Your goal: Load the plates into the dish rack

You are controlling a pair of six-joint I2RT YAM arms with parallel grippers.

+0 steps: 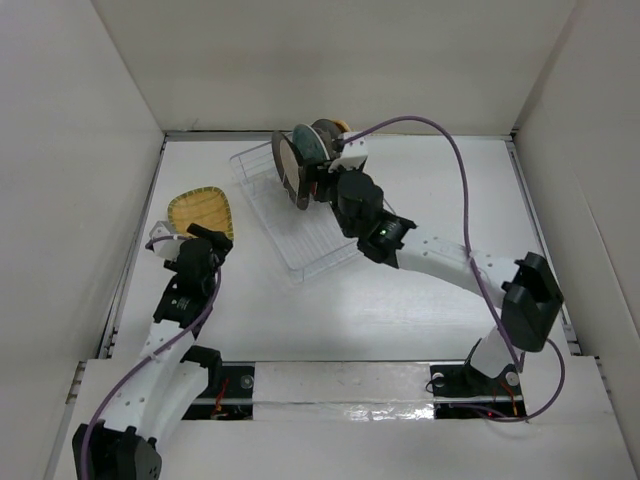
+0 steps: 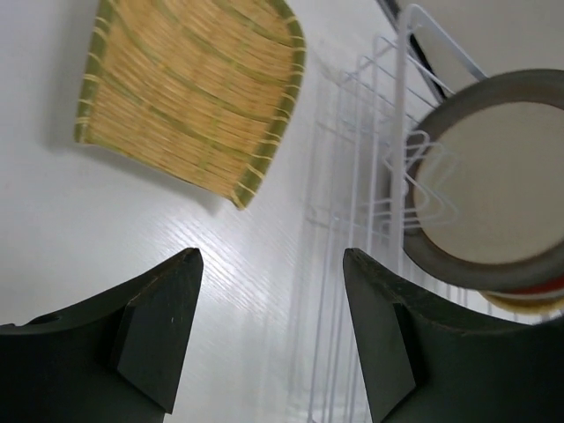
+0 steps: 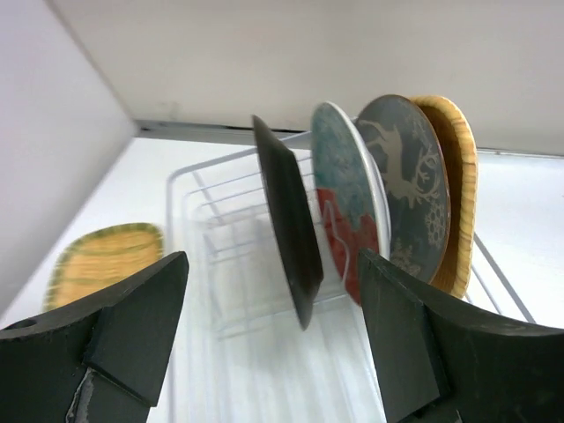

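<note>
The dish rack (image 1: pixel 300 235) lies at an angle in the middle of the table. Several plates stand upright at its far end: the brown-rimmed cream plate (image 1: pixel 290 168) nearest, then the teal and red plate (image 3: pixel 348 194), the dark grey patterned plate (image 3: pixel 410 185) and the orange plate (image 3: pixel 458 194). My right gripper (image 1: pixel 318 178) is open just behind the brown-rimmed plate (image 3: pixel 286 220), which stands edge-on beyond its spread jaws (image 3: pixel 273 264), untouched. The yellow ribbed plate (image 1: pixel 202 212) lies flat on the table left of the rack. My left gripper (image 1: pixel 195 238) is open and empty, just short of that plate (image 2: pixel 189 97).
White walls enclose the table on the left, back and right. The rack's wires (image 2: pixel 370 176) run close to the right of my left gripper (image 2: pixel 271 264). The near part of the rack (image 3: pixel 220 264) holds no plates.
</note>
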